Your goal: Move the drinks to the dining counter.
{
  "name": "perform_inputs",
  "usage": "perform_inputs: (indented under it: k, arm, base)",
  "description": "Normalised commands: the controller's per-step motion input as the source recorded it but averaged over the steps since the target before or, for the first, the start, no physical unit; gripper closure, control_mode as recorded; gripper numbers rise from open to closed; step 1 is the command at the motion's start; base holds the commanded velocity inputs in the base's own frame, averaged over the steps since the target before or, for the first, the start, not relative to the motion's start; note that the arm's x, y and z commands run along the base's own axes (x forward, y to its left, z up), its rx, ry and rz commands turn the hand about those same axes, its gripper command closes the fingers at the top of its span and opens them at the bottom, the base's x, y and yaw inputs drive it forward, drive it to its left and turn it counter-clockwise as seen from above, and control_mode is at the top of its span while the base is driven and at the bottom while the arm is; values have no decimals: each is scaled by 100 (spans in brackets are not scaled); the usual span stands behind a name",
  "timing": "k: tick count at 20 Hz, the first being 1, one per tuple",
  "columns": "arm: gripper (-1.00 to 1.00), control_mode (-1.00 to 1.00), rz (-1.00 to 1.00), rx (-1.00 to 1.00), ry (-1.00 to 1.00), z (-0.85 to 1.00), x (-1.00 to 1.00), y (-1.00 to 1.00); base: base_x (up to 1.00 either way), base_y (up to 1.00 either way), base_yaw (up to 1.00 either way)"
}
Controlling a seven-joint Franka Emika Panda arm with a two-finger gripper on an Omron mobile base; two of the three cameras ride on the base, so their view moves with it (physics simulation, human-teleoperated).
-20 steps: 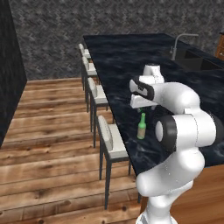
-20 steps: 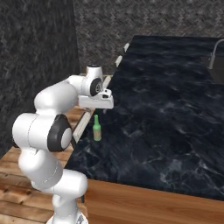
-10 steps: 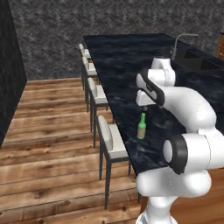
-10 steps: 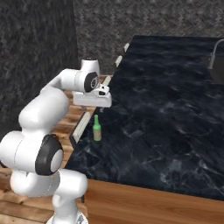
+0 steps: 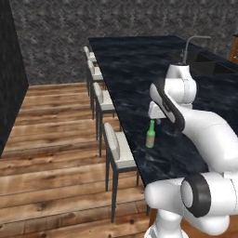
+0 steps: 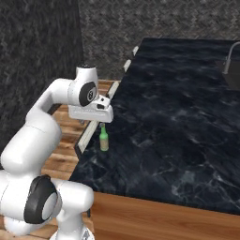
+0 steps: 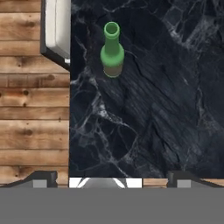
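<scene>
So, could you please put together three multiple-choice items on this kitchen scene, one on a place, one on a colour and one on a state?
1. Where does the bottle stand?
A. On the wooden floor
B. On the dining counter, near the edge on the stool side
C. On a stool seat

2. What colour is the bottle?
A. Green
B. Red
C. White

3. How is the claw?
A. Shut on the bottle
B. Open, holding nothing
C. Shut on a stool

Answers:
1. B: the bottle stands upright on the black marble of the dining counter, close to the edge where the stools line up.
2. A: in the hand view it is green from neck to body.
3. B: the claw has its tips spread wide with bare marble between them, and the bottle stands apart from it.
</scene>
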Motion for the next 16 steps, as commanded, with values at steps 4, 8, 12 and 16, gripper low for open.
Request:
perform_inputs:
  k: [4,8,12,16]
  arm:
    - [-100,-100,0,0,0,21,-29,15]
    - [-100,-100,0,0,0,30,-10,13]
    - [-100,-100,0,0,0,20,-1,0]
    - [-100,-100,0,0,0,10,0,0]
  base:
    - [0,0,0]
    - [0,0,0]
    - [0,0,0]
    - [0,0,0]
